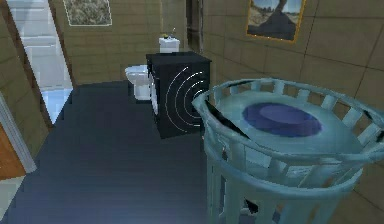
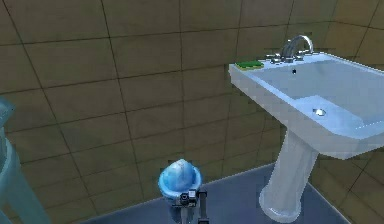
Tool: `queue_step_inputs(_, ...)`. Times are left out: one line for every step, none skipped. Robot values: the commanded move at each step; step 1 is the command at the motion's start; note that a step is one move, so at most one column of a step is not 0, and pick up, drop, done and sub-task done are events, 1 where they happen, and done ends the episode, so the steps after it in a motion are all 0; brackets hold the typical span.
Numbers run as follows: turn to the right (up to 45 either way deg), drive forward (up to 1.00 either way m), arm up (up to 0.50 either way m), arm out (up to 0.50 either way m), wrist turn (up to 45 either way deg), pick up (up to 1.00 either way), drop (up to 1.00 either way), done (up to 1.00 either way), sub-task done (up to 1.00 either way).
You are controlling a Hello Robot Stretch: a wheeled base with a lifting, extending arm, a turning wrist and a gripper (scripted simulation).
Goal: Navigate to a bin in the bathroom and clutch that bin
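Note:
A large pale-blue slatted bin (image 1: 287, 150) with a dark blue bottom stands close in the forward view's lower right. Its edge (image 2: 5, 165) shows again at the arm side view's left edge. At the arm side view's bottom, just left of the middle, the gripper (image 2: 187, 206) rises as a small dark body with white marks. Right at its far end sits a small rounded light-blue thing (image 2: 180, 177), low against the tiled wall. I cannot tell whether the gripper holds anything.
A black cabinet (image 1: 180, 92) with white rings stands mid-room, with a white toilet (image 1: 137, 80) behind it. A bright doorway (image 1: 45, 50) opens at the left. A white pedestal sink (image 2: 310, 100) carrying a tap and a green bar fills the arm side view's right. Dark floor (image 1: 100, 150) lies ahead.

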Motion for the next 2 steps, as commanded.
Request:
queue_step_inputs(0.0, 0.0, 0.0, 0.0, 45.0, 0.0, 0.0, 0.0, 0.0)
queue_step_inputs(0.0, 0.0, 0.0, 0.0, 45.0, 0.0, 0.0, 0.0, 0.0)
